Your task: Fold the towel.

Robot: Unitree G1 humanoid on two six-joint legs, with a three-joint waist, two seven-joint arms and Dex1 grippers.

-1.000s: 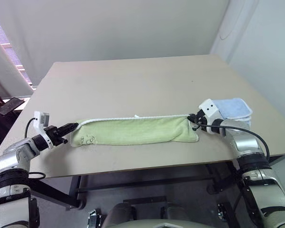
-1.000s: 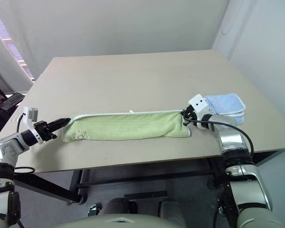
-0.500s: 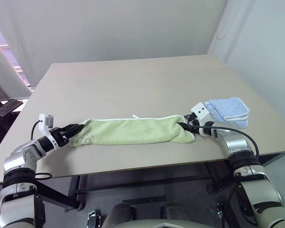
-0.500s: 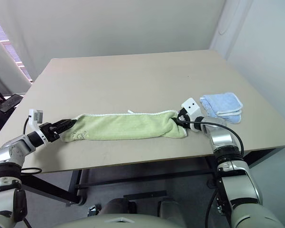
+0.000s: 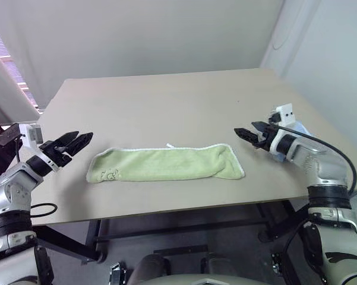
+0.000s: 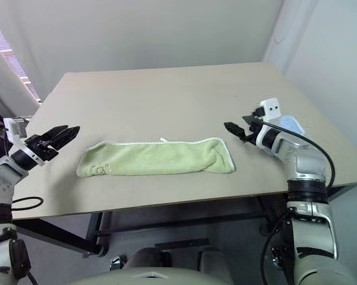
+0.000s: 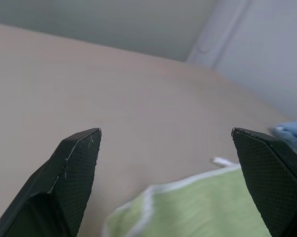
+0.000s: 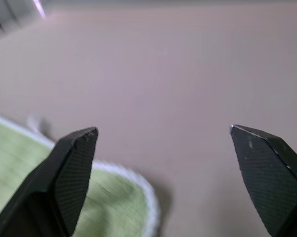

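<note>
The towel point(image 5: 165, 164) lies on the counter point(image 5: 166, 101) as a long folded strip between both grippers. The left gripper point(image 5: 73, 142) and right gripper point(image 5: 249, 133) are held above its ends, jaws wide open and empty. Next, one end should be pinched squarely and laid onto the other, edges aligned.

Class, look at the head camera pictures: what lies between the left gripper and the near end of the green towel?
Only bare table, seen in the left eye view: the open left gripper is apart from the towel.
</note>
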